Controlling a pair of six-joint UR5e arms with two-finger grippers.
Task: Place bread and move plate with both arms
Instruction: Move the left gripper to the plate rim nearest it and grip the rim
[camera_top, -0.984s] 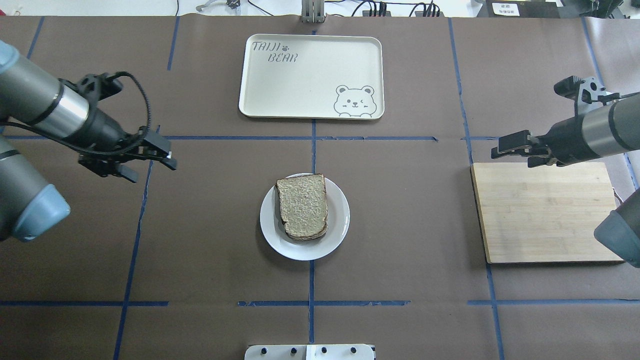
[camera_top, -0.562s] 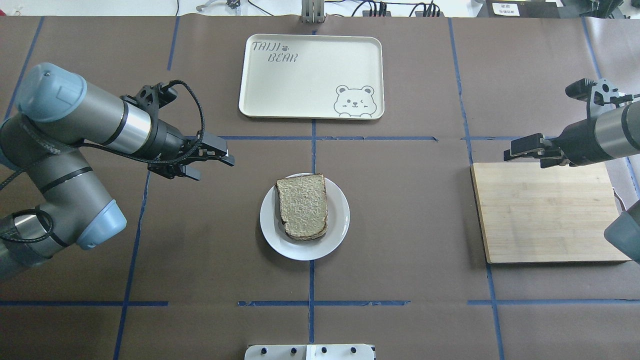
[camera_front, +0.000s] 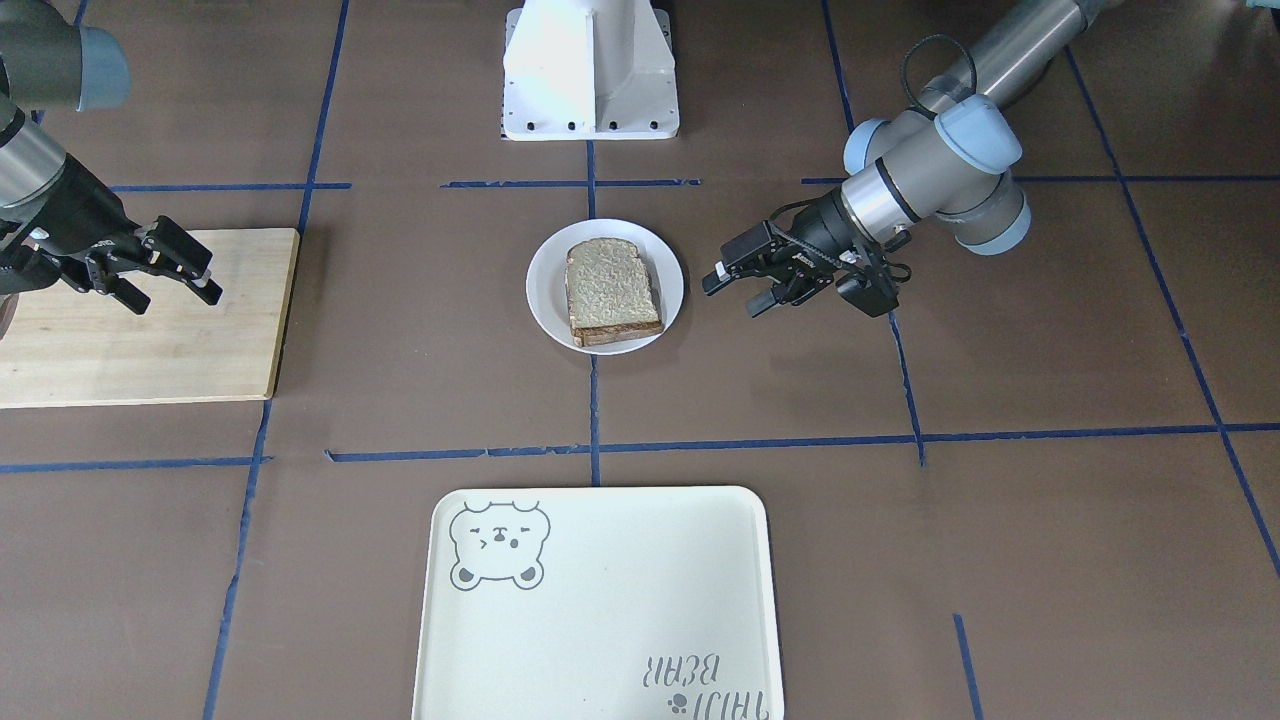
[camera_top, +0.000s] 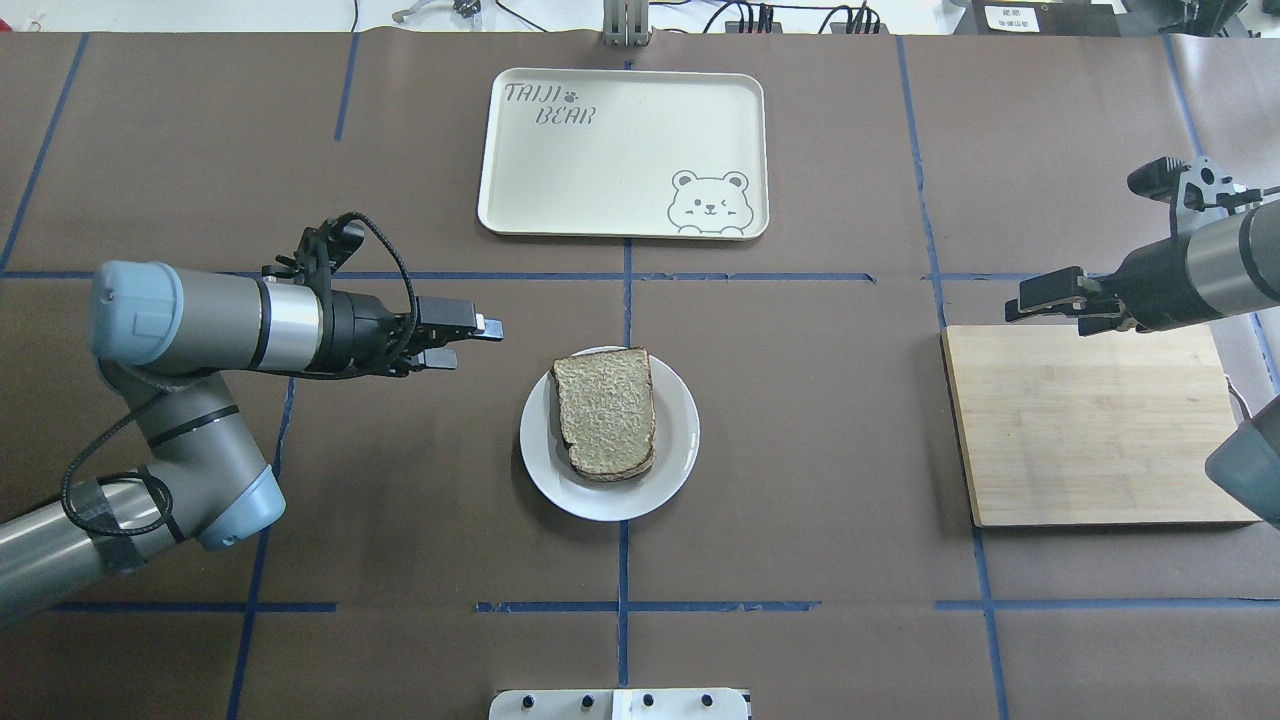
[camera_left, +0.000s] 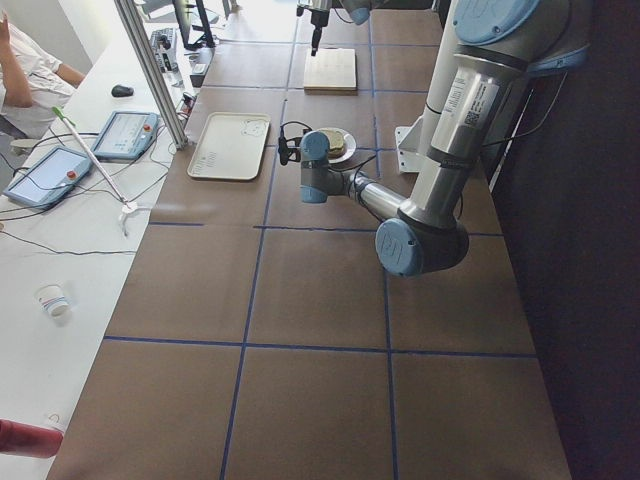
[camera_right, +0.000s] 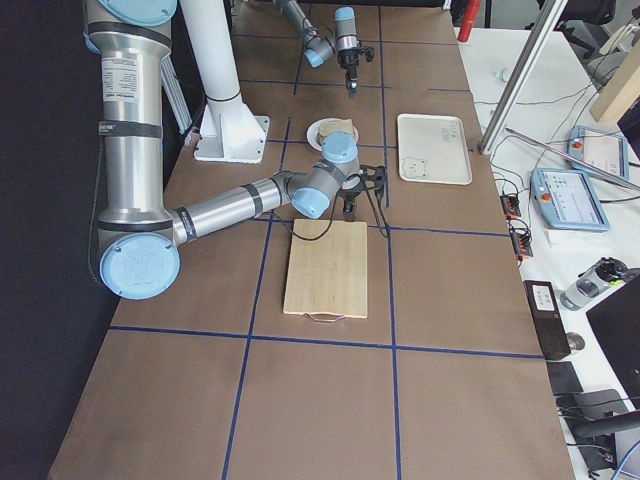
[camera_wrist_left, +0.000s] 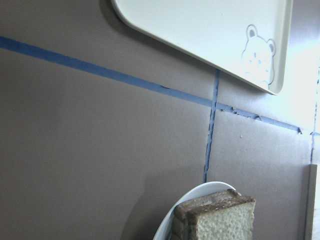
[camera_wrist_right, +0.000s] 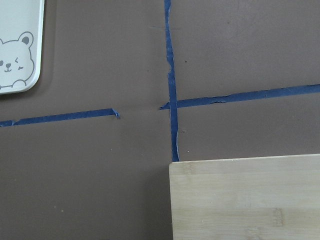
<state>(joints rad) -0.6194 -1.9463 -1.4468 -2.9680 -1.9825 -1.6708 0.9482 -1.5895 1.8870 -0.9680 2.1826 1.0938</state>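
Silver-grey, the left arm (camera_top: 200, 320) has swung in from the table's left edge. The left gripper (camera_top: 478, 343), fingers spread and holding nothing, now hangs near the plate (camera_top: 680, 440), up-left of it and much closer than a second ago. Bread (camera_top: 606, 412) lies flat on the plate at the table's middle; neither has moved. Beyond them sits the tray (camera_top: 620, 150), unchanged. At the right, the right gripper (camera_top: 1040, 312), also spread and empty, has drawn back slightly and hovers over the board (camera_top: 1100, 430) at its far left corner.

Brown paper (camera_top: 820, 420) covers the table, marked into squares by blue tape (camera_top: 750, 277). Past the tray side runs a white bench (camera_left: 60, 240) with tablets (camera_left: 125, 135).

Counted: two arms, two grippers, two slices, one plate, one tray, one board.
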